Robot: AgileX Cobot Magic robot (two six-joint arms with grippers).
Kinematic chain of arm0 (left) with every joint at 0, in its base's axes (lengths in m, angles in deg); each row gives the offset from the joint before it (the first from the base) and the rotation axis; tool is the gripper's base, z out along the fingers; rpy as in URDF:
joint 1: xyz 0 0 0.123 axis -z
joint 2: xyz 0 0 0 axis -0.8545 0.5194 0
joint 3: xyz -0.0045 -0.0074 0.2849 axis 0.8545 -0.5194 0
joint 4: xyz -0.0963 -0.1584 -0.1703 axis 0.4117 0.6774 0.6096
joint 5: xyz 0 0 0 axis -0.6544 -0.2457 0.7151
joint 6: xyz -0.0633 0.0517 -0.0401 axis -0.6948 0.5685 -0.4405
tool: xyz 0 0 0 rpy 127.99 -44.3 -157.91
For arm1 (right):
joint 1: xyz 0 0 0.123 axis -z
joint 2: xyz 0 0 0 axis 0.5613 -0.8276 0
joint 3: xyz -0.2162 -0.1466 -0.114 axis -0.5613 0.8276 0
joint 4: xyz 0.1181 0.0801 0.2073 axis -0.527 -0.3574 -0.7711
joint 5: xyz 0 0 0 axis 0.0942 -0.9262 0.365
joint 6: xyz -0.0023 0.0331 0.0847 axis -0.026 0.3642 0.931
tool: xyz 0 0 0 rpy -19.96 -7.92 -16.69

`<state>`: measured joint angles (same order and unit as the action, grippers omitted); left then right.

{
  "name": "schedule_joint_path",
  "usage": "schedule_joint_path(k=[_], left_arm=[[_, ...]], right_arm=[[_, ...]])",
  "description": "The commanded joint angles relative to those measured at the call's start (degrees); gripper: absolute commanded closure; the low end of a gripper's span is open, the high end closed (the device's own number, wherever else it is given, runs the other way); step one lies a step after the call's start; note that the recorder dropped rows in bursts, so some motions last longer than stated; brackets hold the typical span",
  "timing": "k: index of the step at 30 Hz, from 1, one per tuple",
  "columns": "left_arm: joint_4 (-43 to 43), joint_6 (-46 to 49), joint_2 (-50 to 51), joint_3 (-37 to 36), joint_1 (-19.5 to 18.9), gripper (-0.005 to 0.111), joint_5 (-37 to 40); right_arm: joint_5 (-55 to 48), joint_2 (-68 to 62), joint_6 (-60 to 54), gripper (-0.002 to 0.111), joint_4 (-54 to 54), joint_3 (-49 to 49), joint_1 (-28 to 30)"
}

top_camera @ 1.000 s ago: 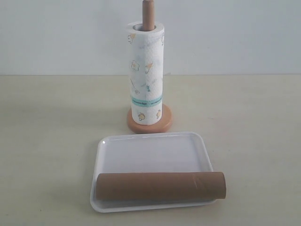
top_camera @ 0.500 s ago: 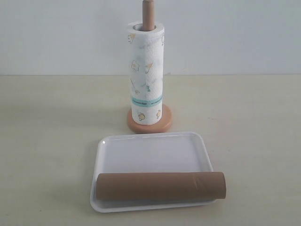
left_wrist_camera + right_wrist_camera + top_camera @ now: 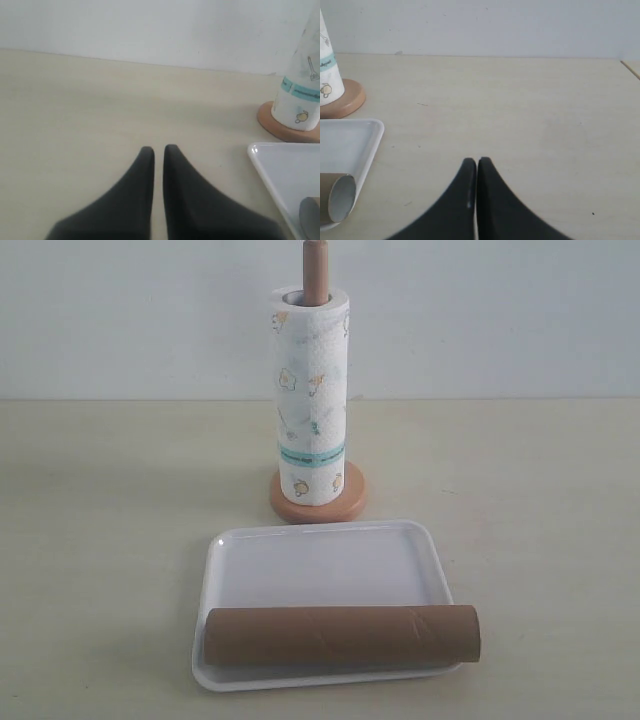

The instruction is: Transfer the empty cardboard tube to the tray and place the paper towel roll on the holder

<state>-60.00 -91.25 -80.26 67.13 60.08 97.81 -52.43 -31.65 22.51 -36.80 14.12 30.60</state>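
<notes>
The brown cardboard tube (image 3: 342, 636) lies lengthwise across the near edge of the white tray (image 3: 320, 562), its right end jutting past the rim. Behind the tray the printed paper towel roll (image 3: 310, 395) stands upright on the wooden holder (image 3: 318, 502), whose pole tip (image 3: 315, 265) pokes out on top. Neither arm shows in the exterior view. My left gripper (image 3: 158, 148) is shut and empty over bare table, left of the tray (image 3: 280, 172) and holder base (image 3: 280, 131). My right gripper (image 3: 477, 161) is shut and empty, right of the tray (image 3: 362, 150) and the tube's open end (image 3: 341, 198).
A pale wooden tabletop (image 3: 520, 500) runs back to a white wall (image 3: 480, 310). The table's far right edge (image 3: 630, 69) shows in the right wrist view.
</notes>
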Motion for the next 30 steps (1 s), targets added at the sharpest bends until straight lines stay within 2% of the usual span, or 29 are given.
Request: schedule_joint_path(k=[1,30], left_arm=[[-0.7,3.7,-0.2,-0.2,-0.1,0.101,-0.3],[-0.7,3.9,-0.2,-0.2,-0.1,0.101,-0.4]], right_arm=[[0.4,0.3,-0.2,0.108,0.1,0.0,0.1],[0.4,0.3,-0.2,0.108,0.1,0.0,0.1]])
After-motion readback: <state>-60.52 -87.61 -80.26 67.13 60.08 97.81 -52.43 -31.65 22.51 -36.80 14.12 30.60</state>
